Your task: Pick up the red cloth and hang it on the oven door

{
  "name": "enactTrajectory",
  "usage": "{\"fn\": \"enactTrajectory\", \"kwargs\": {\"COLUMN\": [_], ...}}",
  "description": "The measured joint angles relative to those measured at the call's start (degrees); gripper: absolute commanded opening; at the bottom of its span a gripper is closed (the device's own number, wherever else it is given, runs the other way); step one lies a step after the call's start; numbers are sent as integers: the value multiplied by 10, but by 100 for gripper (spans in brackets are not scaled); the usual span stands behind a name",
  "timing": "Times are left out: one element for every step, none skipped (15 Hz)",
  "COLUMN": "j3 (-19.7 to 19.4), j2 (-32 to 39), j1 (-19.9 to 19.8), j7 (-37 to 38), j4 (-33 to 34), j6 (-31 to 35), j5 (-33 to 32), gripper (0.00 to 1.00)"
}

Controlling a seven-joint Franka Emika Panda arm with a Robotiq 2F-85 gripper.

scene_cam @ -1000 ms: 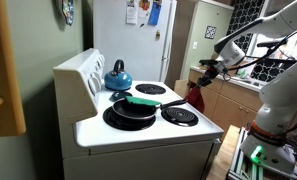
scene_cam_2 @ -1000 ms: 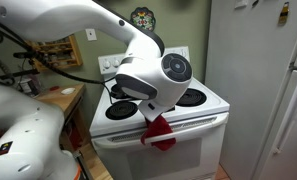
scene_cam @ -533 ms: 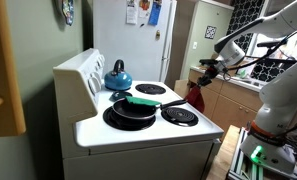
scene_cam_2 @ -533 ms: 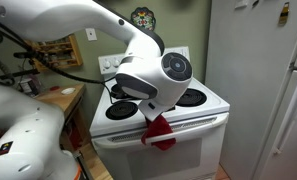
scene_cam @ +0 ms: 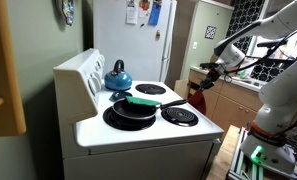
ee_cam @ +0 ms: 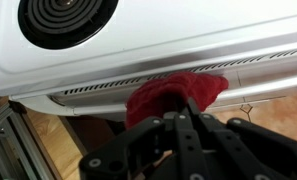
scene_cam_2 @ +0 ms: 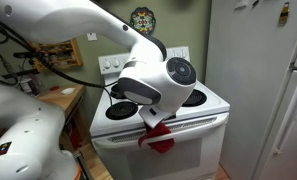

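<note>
The red cloth (ee_cam: 173, 93) is held right in front of the stove (ee_cam: 188, 30), just under its front edge. In the wrist view the tool (ee_cam: 181, 128) is seen pinched shut on the top end of the cloth, so the cloth is bunched into a lump. The cloth hangs down behind the long silver handle (ee_cam: 98, 80) of the oven door (scene_cam_2: 193, 150). It is probably held this high so that it can be draped over the handle. It cannot be told if it would stay there alone.

The gap behind the handle looks thin, so little room is left for pushing the cloth through. The front edge of the stove sticks out just above and could be bumped if the tool is lifted. More room is found below and out in front. In an exterior view the fridge (scene_cam_2: 258, 90) is seen on one side of the stove and a counter (scene_cam_2: 60, 97) on the other, both apart from the cloth. The pan (scene_cam: 131, 110) and the kettle (scene_cam: 117, 76) are up on top, well away.
</note>
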Motion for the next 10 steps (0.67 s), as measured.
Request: {"fn": "enactTrajectory", "kwargs": {"j3": [-4, -7, -11, -15, -18, -22, -24, -25, -25, -25], "j2": [8, 16, 25, 36, 48, 60, 74, 88, 101, 114], "j1": [-4, -8, -11, -15, -17, -19, -19, -18, -17, -14], "j7": [5, 10, 16, 21, 26, 30, 32, 32, 32, 32], "j4": [1, 3, 6, 11, 15, 20, 24, 28, 32, 35], "j6": [0, 0, 0, 0, 1, 7, 16, 30, 43, 57], "j5": [-10, -22, -33, -45, -56, -65, -69, -70, -70, -70], "gripper": [1, 1, 1, 1, 1, 1, 1, 1, 1, 1]}}
